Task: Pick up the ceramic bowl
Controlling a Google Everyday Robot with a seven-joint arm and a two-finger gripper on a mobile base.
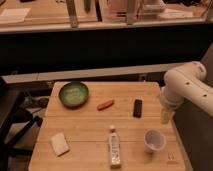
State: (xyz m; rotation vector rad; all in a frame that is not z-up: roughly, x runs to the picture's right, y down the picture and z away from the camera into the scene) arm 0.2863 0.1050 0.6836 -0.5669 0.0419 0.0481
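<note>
Bowl: sitting at the far left of the table, untouched.
Gripper: hanging over the right edge, jaws standing wide, holding nothing.
Cup: standing near right, beside gripper.

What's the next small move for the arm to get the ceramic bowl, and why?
Probably swing the gripper left across the table toward the ceramic bowl. The gripper hangs at the table's right edge near the white cup, holding nothing, while the bowl sits at the far left corner. Staying high looks wise, since the black device and orange item lie between them.
</note>
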